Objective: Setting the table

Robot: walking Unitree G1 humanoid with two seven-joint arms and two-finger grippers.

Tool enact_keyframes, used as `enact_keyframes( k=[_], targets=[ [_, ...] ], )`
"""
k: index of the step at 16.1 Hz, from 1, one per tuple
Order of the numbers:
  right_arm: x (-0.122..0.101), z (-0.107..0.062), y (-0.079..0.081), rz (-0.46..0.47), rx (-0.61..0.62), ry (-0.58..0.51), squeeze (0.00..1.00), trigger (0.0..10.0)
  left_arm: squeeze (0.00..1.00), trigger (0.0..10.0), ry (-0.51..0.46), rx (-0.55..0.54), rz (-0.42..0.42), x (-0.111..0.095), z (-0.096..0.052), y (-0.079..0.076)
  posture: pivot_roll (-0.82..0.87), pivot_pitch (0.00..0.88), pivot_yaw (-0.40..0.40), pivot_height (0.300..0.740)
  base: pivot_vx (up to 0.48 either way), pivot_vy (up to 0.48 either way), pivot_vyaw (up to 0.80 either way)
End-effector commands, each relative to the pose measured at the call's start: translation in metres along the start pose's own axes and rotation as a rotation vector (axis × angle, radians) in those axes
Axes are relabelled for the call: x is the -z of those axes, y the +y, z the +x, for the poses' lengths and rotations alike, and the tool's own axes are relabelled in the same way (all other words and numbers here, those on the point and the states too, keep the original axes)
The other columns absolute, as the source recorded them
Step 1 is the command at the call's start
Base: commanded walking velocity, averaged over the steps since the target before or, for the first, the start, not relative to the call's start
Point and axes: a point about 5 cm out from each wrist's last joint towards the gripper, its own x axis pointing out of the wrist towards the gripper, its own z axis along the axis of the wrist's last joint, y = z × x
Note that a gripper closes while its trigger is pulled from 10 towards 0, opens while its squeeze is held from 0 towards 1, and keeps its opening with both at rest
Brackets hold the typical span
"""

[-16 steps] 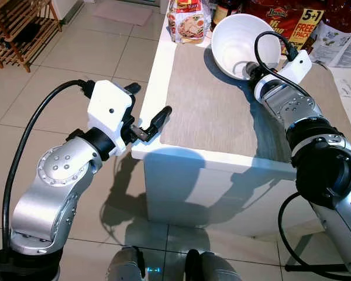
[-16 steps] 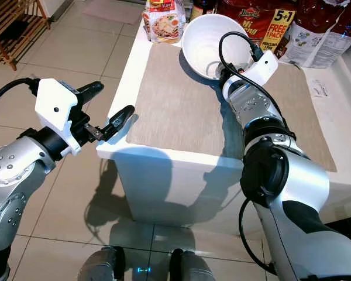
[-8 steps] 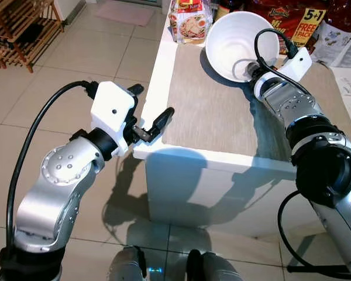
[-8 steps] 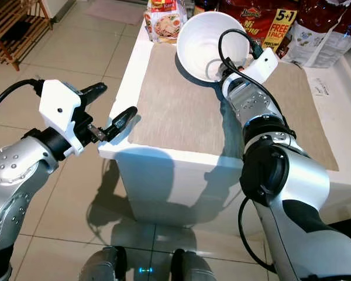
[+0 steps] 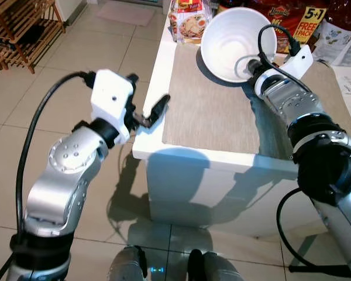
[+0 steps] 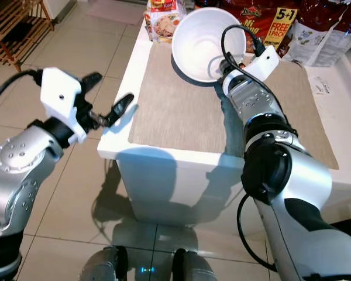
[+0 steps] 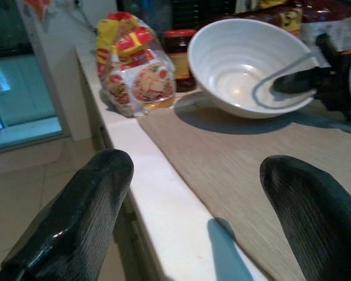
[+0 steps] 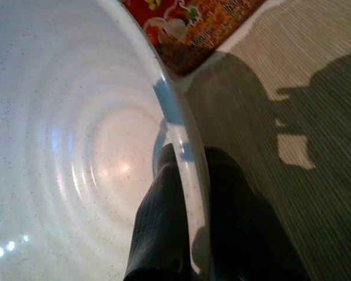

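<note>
Change: bowl (image 5: pixel 234 41) carried a little further toward the counter's left edge than a second ago, tipped more steeply; left arm shifted slightly at the same height beside the counter's near left corner.
Right hand (image 8: pixel 184 193): pinching the bowl's rim, one finger inside, one outside.
Bowl: white, ribbed inside, tilted with its mouth facing the robot, raised over the far part of the placemat (image 5: pixel 213 111).
Left hand (image 5: pixel 145 100): fingers spread, holding nothing, hanging just off the counter's left edge near the front corner.
Counter (image 5: pixel 155 76): white, with the grey-beige placemat lying along it.
Back edge: noodle packet (image 7: pixel 137 73) at the far left corner, dark jar (image 7: pixel 178 58) beside it, red bags (image 5: pixel 286 17) along the rear.
Floor (image 5: pixel 64 64): pale tiles, wooden rack (image 5: pixel 17 29) at far left.
</note>
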Motion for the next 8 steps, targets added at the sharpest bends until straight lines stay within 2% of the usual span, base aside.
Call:
enact_keyframes(
  k=[1, 4, 6, 7, 8],
  targets=[
    [-0.027, -0.001, 0.014, 0.005, -0.063, -0.079, 0.00, 0.0, 0.00, 10.0, -0.017, -0.018, 0.001, -0.002, 0.003, 0.003, 0.17, 0.116, -0.049, 0.740, 0.000, 0.000, 0.00],
    [-0.048, -0.006, 0.014, -0.025, -0.085, -0.149, 0.00, 0.0, 0.00, 10.0, -0.037, -0.032, -0.019, -0.003, 0.013, 0.002, 0.14, 0.096, -0.038, 0.740, 0.000, 0.000, 0.00],
    [-0.068, -0.013, 0.012, -0.057, -0.130, -0.204, 0.00, 0.0, 0.00, 10.0, -0.024, -0.090, -0.023, 0.001, 0.018, 0.002, 0.12, 0.087, -0.043, 0.740, 0.000, 0.000, 0.00],
    [-0.076, -0.018, 0.012, -0.078, -0.169, -0.215, 0.00, 0.9, 0.00, 10.0, -0.025, -0.154, -0.051, 0.006, 0.017, 0.005, 0.12, 0.084, -0.050, 0.740, 0.000, 0.000, 0.00],
    [-0.079, -0.025, 0.011, -0.148, -0.191, -0.234, 0.00, 10.0, 0.00, 10.0, -0.008, -0.194, -0.093, 0.012, 0.014, 0.006, 0.10, 0.068, -0.059, 0.740, 0.000, 0.000, 0.00]
  ],
)
